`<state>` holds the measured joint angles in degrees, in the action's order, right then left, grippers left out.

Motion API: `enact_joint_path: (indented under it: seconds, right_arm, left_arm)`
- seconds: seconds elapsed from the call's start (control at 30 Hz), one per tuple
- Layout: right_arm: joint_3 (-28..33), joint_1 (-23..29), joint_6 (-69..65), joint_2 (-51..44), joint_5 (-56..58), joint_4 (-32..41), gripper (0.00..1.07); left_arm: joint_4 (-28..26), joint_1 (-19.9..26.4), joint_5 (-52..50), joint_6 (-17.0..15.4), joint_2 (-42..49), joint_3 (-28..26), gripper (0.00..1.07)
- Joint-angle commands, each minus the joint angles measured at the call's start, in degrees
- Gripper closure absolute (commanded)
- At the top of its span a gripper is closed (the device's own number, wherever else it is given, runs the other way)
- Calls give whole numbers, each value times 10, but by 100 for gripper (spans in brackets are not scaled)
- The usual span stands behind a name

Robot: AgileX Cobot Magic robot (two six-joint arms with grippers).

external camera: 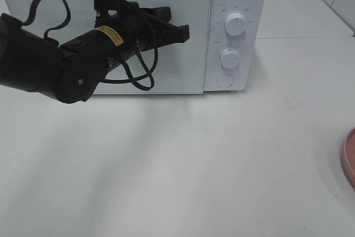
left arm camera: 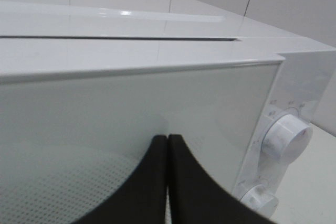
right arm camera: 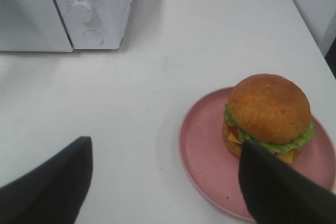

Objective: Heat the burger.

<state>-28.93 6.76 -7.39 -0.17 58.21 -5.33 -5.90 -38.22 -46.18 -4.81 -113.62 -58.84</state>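
- Burger: glossy brown bun, green lettuce frill, a red layer and yellow cheese showing at the edge. Sits upright on the pink plate, off-centre, toward the rim that lies farther from the robot.
- Pink plate: rests flat on the white desk, well apart from the microwave. In the high view only a sliver of its rim shows at the frame edge; the burger itself is out of that view.
- Right claw: jaws spread wide, nothing between them. One finger overlaps the near rim of the plate and the burger's lower edge in the wrist view; contact cannot be told. The other finger is over bare desk on the microwave's side of the plate.
- Left claw: jaws pressed together, holding nothing, seen as two dark fingers meeting edge to edge. It is in front of the microwave door, just beside the door edge nearest the control panel; touching or not, unclear.
- Microwave: white, door closed, standing on the desk. Two round knobs, upper and lower, with a round button below them, all on the panel beside the door.
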Motion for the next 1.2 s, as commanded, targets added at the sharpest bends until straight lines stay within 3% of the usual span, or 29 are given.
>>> enact_joint_path:
  seconds: [0.03, 0.17, 0.27, 0.53, 0.77, 0.8, 0.83, 0.87, 0.9, 0.93, 0.97, 1.0, 1.03, 1.07, 1.1, 1.13, 1.2]
  right_arm:
    - [1, -2, 9, -15, -6, 0, 34]
    - [1, -2, 9, -15, -6, 0, 34]
    - [1, -2, 9, -15, -6, 0, 34]
    - [1, -2, 9, -15, -6, 0, 34]
    - [1, -2, 9, -15, -6, 0, 34]
    - [1, -2, 9, -15, -6, 0, 34]
    - [1, -2, 9, -15, -6, 0, 34]
    - [1, -2, 9, -15, -6, 0, 34]
    - [1, -2, 9, -15, -6, 0, 34]
    - [1, -2, 9, -15, -6, 0, 34]
    - [1, -2, 9, -15, -6, 0, 34]
    - [1, -2, 9, -15, -6, 0, 34]
    - [1, -2, 9, -15, -6, 0, 34]
    - [1, -2, 9, -15, -6, 0, 34]
    - [1, -2, 9, -15, -6, 0, 34]
    - [1, -2, 9, -15, -6, 0, 34]
    - [1, -2, 9, -15, -6, 0, 34]
  left_arm:
    - [-72, 11, -2, 18, -12, -34, 107]
    - [-119, 13, 7, 38, -26, -60, 107]
    - [-116, 13, 9, 39, -26, -62, 107]
    - [-21, -5, 109, 38, 2, -46, 107]
    - [5, -13, 221, 38, 48, -27, 107]
    - [13, -14, 271, 38, 63, -21, 99]
    - [13, -14, 271, 38, 63, -21, 99]
    - [14, -17, 337, 38, 81, -19, 81]
    - [14, -17, 337, 38, 81, -19, 81]
    - [13, -18, 403, 37, 100, -19, 70]
    - [13, -18, 435, 32, 108, -19, 42]
    - [13, -18, 435, 32, 108, -19, 42]
    - [10, -18, 493, 21, 124, -19, 17]
    - [10, -18, 521, 19, 131, -19, 10]
    - [10, -18, 521, 19, 131, -19, 10]
    - [13, -18, 588, 19, 147, -19, 5]
    - [13, -18, 621, 19, 154, -19, 6]
